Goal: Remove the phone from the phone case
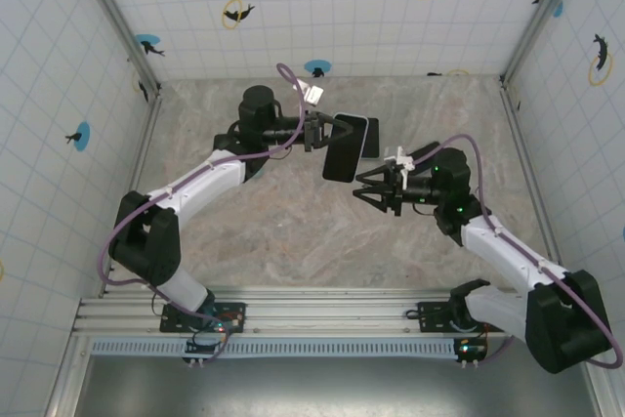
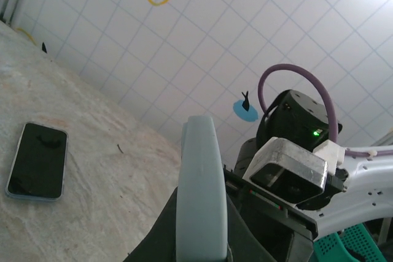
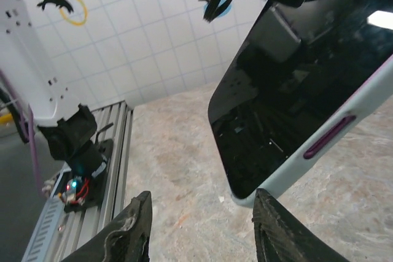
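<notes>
1. Left claw is gripping the cased phone tight, holding it tilted, clear above the table.
2. Right claw is hovering above the table beside the phone, part-open, holding nothing.

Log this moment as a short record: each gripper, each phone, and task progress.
left gripper: shut on the cased phone, holding it up off the table
cased phone: dark screen, light case, purple side button
right gripper: open, jaws apart near the held phone's lower corner; contact cannot be told
second phone: lying flat on the table, screen up
progress: phone not yet out of its case
</notes>
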Robot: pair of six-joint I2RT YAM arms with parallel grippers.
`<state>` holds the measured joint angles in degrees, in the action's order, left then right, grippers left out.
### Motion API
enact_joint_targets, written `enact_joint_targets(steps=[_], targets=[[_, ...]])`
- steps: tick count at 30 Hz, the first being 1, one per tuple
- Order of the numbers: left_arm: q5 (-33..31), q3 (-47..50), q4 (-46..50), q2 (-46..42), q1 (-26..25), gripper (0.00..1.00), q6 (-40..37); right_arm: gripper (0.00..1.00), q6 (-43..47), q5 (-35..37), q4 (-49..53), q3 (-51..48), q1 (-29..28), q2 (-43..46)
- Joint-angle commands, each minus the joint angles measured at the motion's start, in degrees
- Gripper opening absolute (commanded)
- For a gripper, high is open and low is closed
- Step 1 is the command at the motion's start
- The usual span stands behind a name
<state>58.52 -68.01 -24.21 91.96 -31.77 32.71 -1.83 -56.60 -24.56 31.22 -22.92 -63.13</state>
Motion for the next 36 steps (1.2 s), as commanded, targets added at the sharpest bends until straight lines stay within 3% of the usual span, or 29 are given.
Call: enact_joint_targets(steps=[1,11,22,36], targets=[[3.3,-1.1,-3.1,-3.4,0.5,0.0,-1.3,0.45,4.4,-1.7,1.0,3.1,-0.9,-2.0],[4.6,-0.3,-4.4,-3.7,0.5,0.0,0.2,0.38,3.9,-3.3,1.1,6.6,-1.6,-6.9],[4.5,-0.4,-5.4,-3.1,0.6,0.0,1.2,0.23,1.9,-6.1,-1.1,6.9,-1.6,-8.8],[4.7,-0.2,-5.3,-2.7,0.5,0.0,1.5,0.23,-0.8,-6.4,-4.4,7.8,-1.7,-10.8]])
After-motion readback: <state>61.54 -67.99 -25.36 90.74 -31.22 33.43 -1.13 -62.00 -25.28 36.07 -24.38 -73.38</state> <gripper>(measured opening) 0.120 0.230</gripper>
